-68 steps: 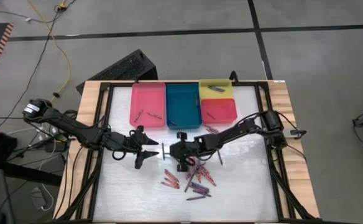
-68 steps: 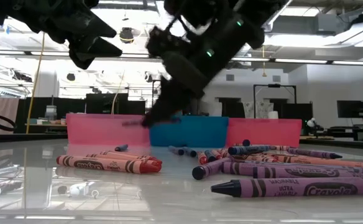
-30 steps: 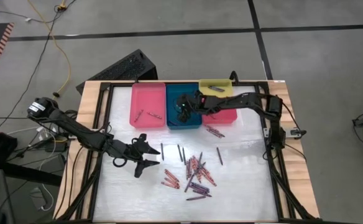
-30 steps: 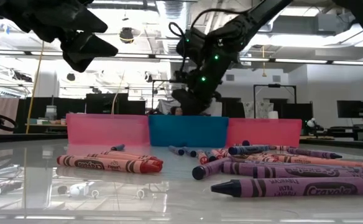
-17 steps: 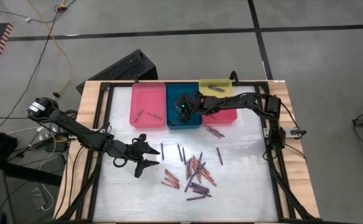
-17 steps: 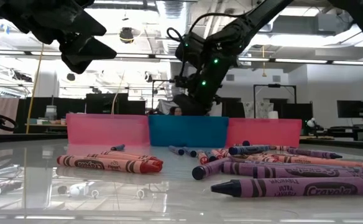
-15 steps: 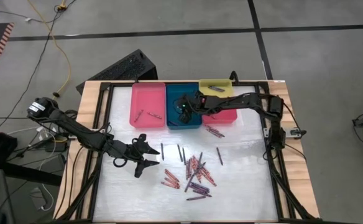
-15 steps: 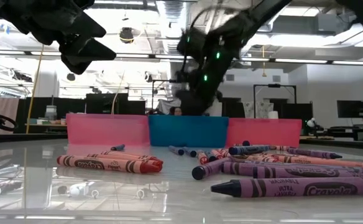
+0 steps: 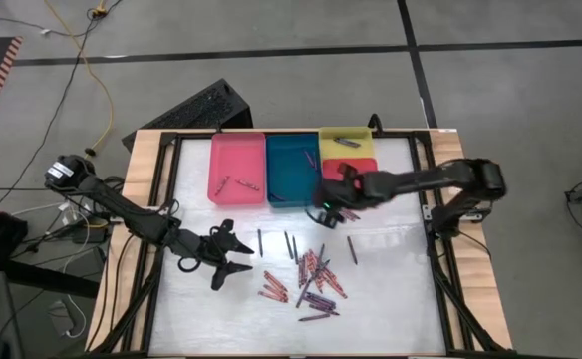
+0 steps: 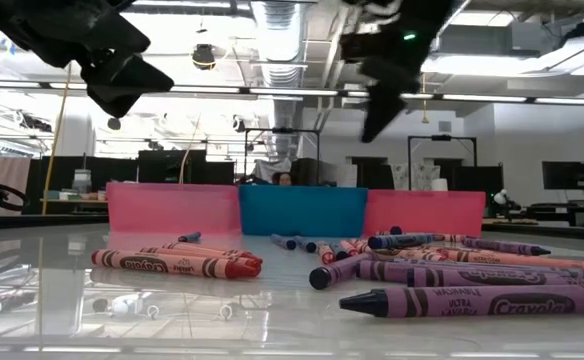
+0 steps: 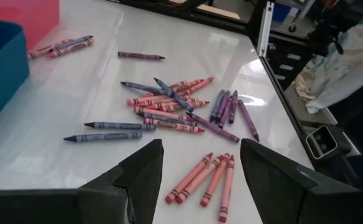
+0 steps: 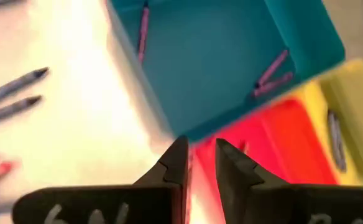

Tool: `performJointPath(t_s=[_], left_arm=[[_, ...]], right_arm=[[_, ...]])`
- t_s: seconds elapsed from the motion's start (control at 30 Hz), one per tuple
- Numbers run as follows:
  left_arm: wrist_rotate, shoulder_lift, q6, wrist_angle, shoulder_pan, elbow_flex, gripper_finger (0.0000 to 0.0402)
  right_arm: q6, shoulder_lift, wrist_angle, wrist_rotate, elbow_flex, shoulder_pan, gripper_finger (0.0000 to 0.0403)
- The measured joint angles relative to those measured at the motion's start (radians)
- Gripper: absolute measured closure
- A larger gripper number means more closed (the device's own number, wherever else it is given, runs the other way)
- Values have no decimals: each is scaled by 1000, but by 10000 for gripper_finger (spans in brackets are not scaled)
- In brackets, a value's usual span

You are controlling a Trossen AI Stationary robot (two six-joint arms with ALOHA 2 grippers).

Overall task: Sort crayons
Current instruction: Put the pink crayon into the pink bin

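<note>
- Crayons (image 9: 311,279) lie scattered in a loose pile on the white worktop (image 9: 391,299), near the middle and toward its near edge; reds, pinks, purples and dark blues mix together, some touching or crossing.
- A few more crayons lie apart from the pile: two dark ones (image 9: 289,245) just beyond it and one (image 9: 353,250) to its right.
- Four trays stand in a row along the far edge: a pink tray (image 9: 237,168) on the left, a teal tray (image 9: 293,170) beside it, then a yellow tray (image 9: 346,143) with a red tray (image 9: 363,173) just in front of it.
- The pink tray holds a few crayons, the teal tray holds purple ones (image 12: 271,73), and the yellow tray holds a grey one (image 9: 348,141).
- The right hand (image 9: 327,206) hangs above the worktop at the near edge of the teal and red trays; its fingers (image 12: 231,163) stand slightly apart with nothing between them.
- The left hand (image 9: 233,258) hovers over the worktop to the left of the pile, fingers (image 11: 141,171) spread wide and empty, pointing toward the crayons.
</note>
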Motion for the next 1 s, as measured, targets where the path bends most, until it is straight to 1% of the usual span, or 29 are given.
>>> performJointPath(t_s=[0.1, 0.17, 0.23, 0.37, 0.5, 0.67, 0.77, 1.0], left_arm=[[-4, 0, -1, 6, -10, 0, 198], [-4, 0, 0, 24, -15, 0, 198], [1, 0, 12, 56, -18, 0, 198], [4, -18, 65, 118, -20, 0, 198], [3, -59, 70, 114, -20, 0, 198], [7, -105, 70, 94, -27, 0, 198], [7, -132, 79, 81, -34, 0, 198], [1, -174, 109, 72, -56, 0, 198]], right_arm=[[130, -106, 17, 36, -127, 63, 327], [217, -167, 61, 55, -220, 105, 327], [265, -213, 146, 77, -311, 144, 327], [284, -262, 351, 132, -466, 198, 327], [285, -250, 462, 160, -557, 205, 327], [286, -190, 478, 177, -611, 203, 327], [286, -144, 482, 212, -619, 203, 327], [284, -30, 521, 213, -619, 203, 327]])
